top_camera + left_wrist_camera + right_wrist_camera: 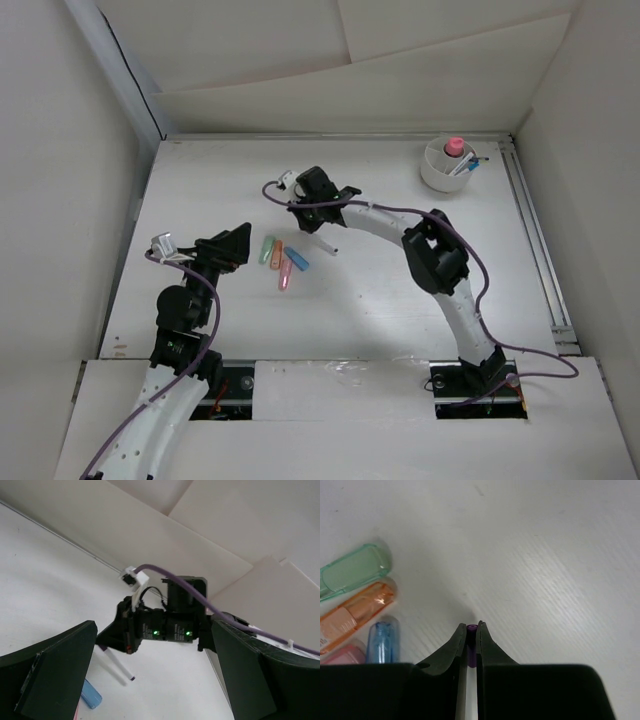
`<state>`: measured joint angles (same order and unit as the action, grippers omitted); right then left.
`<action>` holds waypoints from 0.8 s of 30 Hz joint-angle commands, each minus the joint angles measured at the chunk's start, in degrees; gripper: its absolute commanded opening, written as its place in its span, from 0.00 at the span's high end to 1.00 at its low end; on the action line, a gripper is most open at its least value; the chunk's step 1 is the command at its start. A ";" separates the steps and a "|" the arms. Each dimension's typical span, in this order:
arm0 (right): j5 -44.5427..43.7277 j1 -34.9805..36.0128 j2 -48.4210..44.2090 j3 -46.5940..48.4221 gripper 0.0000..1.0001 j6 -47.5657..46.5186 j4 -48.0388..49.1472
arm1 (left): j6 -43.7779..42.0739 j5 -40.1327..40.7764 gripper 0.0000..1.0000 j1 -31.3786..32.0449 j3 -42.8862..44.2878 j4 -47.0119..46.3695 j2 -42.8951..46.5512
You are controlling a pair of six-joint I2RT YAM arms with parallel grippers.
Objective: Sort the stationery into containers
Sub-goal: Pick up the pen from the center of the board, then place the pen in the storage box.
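My right gripper (pixel 314 214) is shut on a thin white pen (pixel 328 243) with a purple end (pixel 472 628). It holds the pen tilted, with the free end low over the table. The pen also shows in the left wrist view (pixel 119 665). Green (pixel 266 250), orange (pixel 277 252), blue (pixel 297 261) and pink (pixel 286 277) highlighters lie side by side just left of the pen. My left gripper (pixel 236 243) is open and empty, left of the highlighters. The round white cup (pixel 440 175) stands at the back right, holding a pink capped bottle (pixel 455 146) and pens.
White walls enclose the table on the left, back and right. A metal rail (pixel 535 240) runs along the right edge. Purple cables (pixel 380 209) trail along both arms.
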<state>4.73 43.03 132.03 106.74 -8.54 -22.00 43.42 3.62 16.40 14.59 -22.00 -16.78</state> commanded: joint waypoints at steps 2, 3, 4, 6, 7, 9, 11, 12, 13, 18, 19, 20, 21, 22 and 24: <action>2.29 -4.79 -10.01 -3.27 1.00 1.67 5.03 | 0.17 -0.72 0.00 0.03 0.35 -2.61 -0.10; 2.30 -5.49 -11.17 -4.16 1.00 1.68 6.69 | 0.17 -0.72 0.00 0.03 0.35 -2.61 -0.10; 2.30 -7.06 -12.40 -5.21 1.00 2.55 7.84 | 0.17 -0.72 0.00 0.03 -0.17 -2.61 -0.10; 1.52 -8.65 -16.42 -8.73 1.00 3.95 10.30 | 0.17 -0.72 0.00 0.03 -0.18 -3.13 -0.63; -0.14 -10.49 -17.84 -9.87 1.00 4.49 12.92 | 0.17 -1.24 0.00 0.03 -0.18 -3.14 -0.63; -1.39 -12.43 -22.22 -13.21 1.00 6.50 15.39 | 0.17 -1.24 0.00 0.03 -0.18 -3.14 -1.15; -3.40 -15.23 -25.57 -16.11 1.00 7.65 20.92 | 0.17 -1.24 0.00 0.03 -0.18 -3.66 -1.15; -4.81 -16.03 -27.42 -19.43 1.00 8.18 23.12 | 0.17 -1.24 0.00 0.03 -0.18 -3.67 -1.68; -6.30 -16.83 -31.00 -21.20 1.00 8.71 25.32 | 0.17 -1.24 0.00 0.03 -0.18 -3.67 -1.68; -14.81 -22.80 -39.90 -29.64 1.00 9.85 39.99 | 0.70 -2.29 0.00 0.03 -0.70 -4.71 -2.20; -16.14 -23.51 -41.05 -32.27 1.00 9.85 42.10 | 0.70 -2.30 0.00 0.03 -0.70 -4.72 -2.21; -17.38 -24.21 -43.06 -33.43 1.00 9.85 44.21 | 0.70 -2.30 0.00 0.03 -0.70 -5.24 -2.82; -19.65 -25.70 -43.86 -34.57 1.00 9.85 47.80 | 0.70 -2.91 0.00 0.03 -0.70 -5.25 -2.82; -20.89 -26.41 -44.57 -35.54 1.00 9.85 49.58 | 0.70 -2.91 0.00 0.03 -0.70 -5.94 -3.35; -24.05 -27.64 -45.80 -38.18 1.00 9.33 54.66 | 0.70 -2.91 0.00 0.03 -1.22 -6.47 -4.05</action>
<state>-12.38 16.64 88.09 70.98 0.32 19.49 43.83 1.93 16.40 14.37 -24.45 -20.12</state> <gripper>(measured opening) 0.100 0.997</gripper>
